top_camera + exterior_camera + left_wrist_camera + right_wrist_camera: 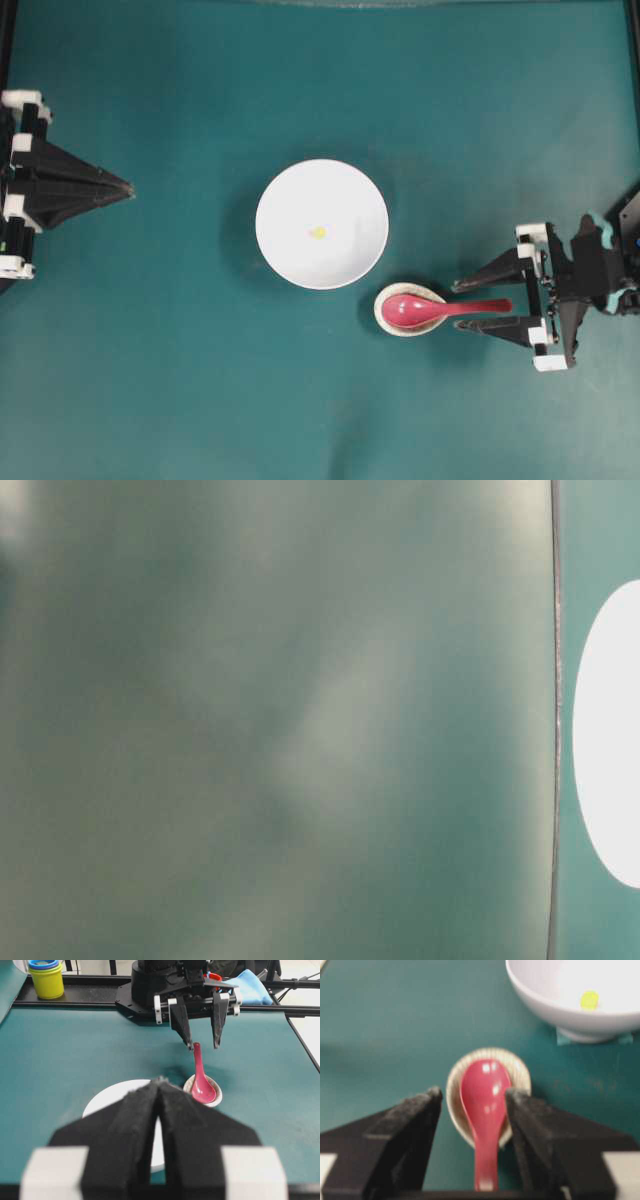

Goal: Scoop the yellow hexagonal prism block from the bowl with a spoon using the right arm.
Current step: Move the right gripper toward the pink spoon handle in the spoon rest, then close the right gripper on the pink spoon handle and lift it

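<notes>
Right gripper [467, 304] spread open, fingers either side of the spoon [432, 309] handle.
Yellow hexagonal prism block [317, 233] in bowl [285, 205]; left gripper [128, 189] closed, empty.

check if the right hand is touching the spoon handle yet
Apart. In the overhead view the right hand is open, one finger on each side of the spoon handle, with teal table visible between each finger and the handle.
</notes>
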Robot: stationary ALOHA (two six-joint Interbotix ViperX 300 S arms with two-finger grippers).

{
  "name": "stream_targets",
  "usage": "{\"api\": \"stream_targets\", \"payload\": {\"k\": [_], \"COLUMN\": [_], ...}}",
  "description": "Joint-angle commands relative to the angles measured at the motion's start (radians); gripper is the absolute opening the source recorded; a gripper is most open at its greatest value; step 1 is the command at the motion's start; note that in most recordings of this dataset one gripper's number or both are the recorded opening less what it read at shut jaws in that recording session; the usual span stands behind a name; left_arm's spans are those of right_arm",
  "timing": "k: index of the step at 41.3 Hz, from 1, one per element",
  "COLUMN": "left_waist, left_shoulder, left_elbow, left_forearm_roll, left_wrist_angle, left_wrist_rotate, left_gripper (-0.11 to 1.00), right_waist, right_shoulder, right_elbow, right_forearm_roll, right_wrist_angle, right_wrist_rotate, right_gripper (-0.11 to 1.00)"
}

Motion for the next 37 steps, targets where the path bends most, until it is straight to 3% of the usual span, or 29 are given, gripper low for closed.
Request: {"api": "stream_targets", "payload": {"k": [1,37], "left_waist": [0.002,0.002], "left_shoulder": [0.008,0.008], "left_elbow": [-0.023,-0.023], "left_forearm_roll": [0.002,0.002], "left_wrist_angle": [-0.011,-0.015], "left_wrist_rotate": [-0.002,-0.003], "left_gripper": [0.0,0.0], "right_waist": [0.006,0.031], "right_shoulder": [0.015,0.126], "right_elbow": [-0.005,-0.017], "right_forearm_roll": [0.012,0.023], "right_wrist_angle": [-0.012,0.011], "right_wrist_rotate": [-0.002,0.052], "right_gripper": [0.58,0.58]}}
